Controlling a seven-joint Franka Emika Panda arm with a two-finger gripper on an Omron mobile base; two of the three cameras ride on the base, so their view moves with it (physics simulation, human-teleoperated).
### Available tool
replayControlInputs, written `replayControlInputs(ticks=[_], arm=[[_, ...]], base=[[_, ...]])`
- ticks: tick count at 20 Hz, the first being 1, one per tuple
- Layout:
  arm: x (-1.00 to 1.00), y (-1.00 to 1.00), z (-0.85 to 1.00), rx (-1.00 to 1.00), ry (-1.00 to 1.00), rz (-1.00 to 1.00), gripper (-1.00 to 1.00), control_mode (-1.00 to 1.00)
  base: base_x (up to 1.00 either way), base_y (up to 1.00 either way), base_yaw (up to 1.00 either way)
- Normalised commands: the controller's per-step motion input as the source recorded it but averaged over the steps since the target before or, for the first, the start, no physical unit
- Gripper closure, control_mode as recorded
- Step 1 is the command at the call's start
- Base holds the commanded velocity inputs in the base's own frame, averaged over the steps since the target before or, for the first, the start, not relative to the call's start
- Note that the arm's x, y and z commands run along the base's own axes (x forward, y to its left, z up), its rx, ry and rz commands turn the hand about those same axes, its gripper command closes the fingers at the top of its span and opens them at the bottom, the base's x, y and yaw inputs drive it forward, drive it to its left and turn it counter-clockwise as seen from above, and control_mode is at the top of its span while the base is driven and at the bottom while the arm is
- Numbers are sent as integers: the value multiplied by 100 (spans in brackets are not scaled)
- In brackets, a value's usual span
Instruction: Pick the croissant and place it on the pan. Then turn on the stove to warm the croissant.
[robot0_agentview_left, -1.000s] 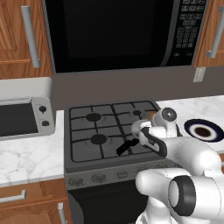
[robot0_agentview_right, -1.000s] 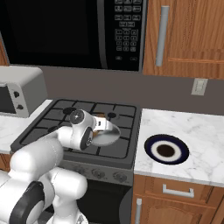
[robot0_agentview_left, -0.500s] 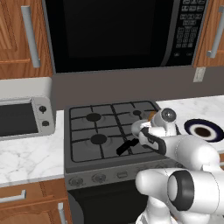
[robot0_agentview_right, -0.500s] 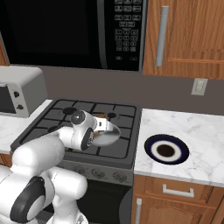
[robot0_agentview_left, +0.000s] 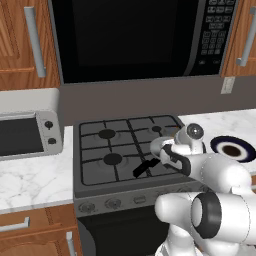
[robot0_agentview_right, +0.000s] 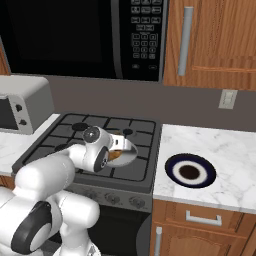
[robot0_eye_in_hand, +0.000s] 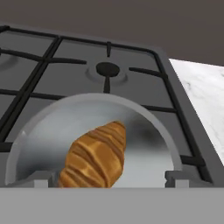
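Nearest, in the hand view: end effector (robot0_eye_in_hand: 112, 180) spread wide, fingertips (robot0_eye_in_hand: 40, 179) standing either side of the croissant (robot0_eye_in_hand: 95, 156) with no visible contact, so apparently gripping nothing. Croissant lying inside the pan (robot0_eye_in_hand: 144, 114), on the front right burner of the stove (robot0_agentview_left: 125, 150), presumably set there so the flame beneath can warm it. Black pan handle (robot0_agentview_left: 145, 167) pointing toward the stove front, clear of the burner. Judged: placing done, knob (robot0_agentview_left: 113, 202) not yet turned. Beyond, black grates and rear burner (robot0_eye_in_hand: 107, 70). To the right, marble bench (robot0_agentview_right: 235, 165) carrying a dark blue plate (robot0_agentview_right: 190, 170). Left, a toaster oven (robot0_agentview_left: 27, 130). Above, microwave (robot0_agentview_left: 130, 37) and wood cabinets (robot0_agentview_right: 215, 40).
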Motion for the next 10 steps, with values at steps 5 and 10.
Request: replayControlInputs(ticks=[5, 10], arm=[[0, -2, -1, 0, 0, 0, -100, -100], [-31, 0, 28, 0, -12, 0, -100, -100]], base=[[0, 0, 0], [0, 0, 0]])
